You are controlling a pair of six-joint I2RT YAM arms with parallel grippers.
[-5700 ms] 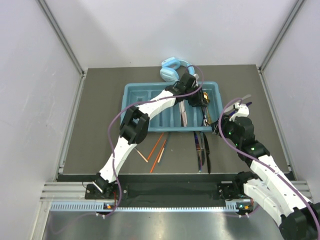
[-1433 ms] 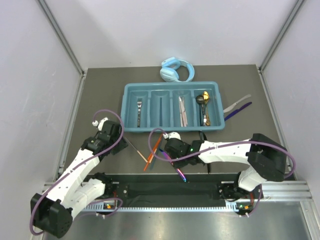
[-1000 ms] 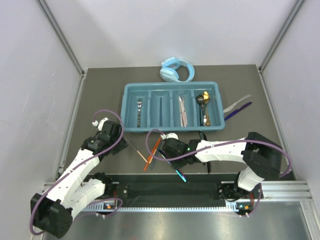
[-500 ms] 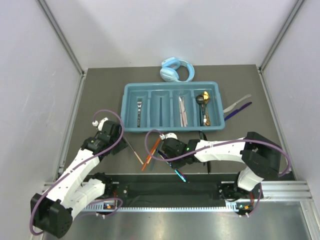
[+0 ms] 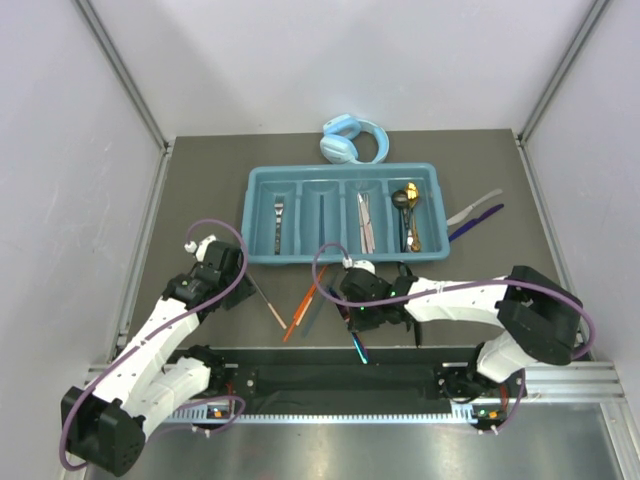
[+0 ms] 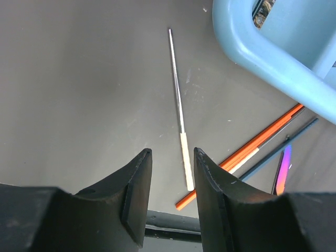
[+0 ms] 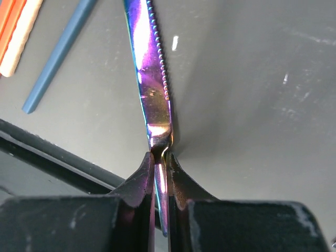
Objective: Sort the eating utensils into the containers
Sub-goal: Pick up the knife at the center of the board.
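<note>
Right gripper (image 7: 160,157) is clamped down hard on the purple knife (image 7: 149,79), pinching it at the narrow neck where the blade meets the handle. That rainbow-purple, saw-edged blade sticks out ahead of the fingers, low over the table (image 5: 200,200), in front of the tray (image 5: 290,258) and not in it. One knife in the grip, nothing else.

Left gripper (image 6: 171,153) has its jaws apart with nothing between them. It hangs over the table near the tray's near left corner.

Loose stuff on the table in front of the tray:
- 1 thin silver chopstick (image 6: 180,121) with a cream end, lying by itself just ahead of the left gripper
- 2 orange chopsticks (image 6: 252,149) by the look of it, side by side, with a cream-ended silver one beside them
- 1 slim blue stick (image 7: 58,58) right next to them

Tray has 4 long compartments. The far left one holds 1 silver fork (image 5: 279,225). The third from the left has silver pieces (image 5: 365,225), maybe two, hard to count from above. The far right one has the gold spoons (image 5: 408,215), and the count is not clear either.

Off the tray's right end, 2 more pieces lie on the table close together: a silver one (image 5: 475,207) and a dark purple knife (image 5: 478,222).

1 pair of light blue headphones (image 5: 350,140) sits just behind the tray.
</note>
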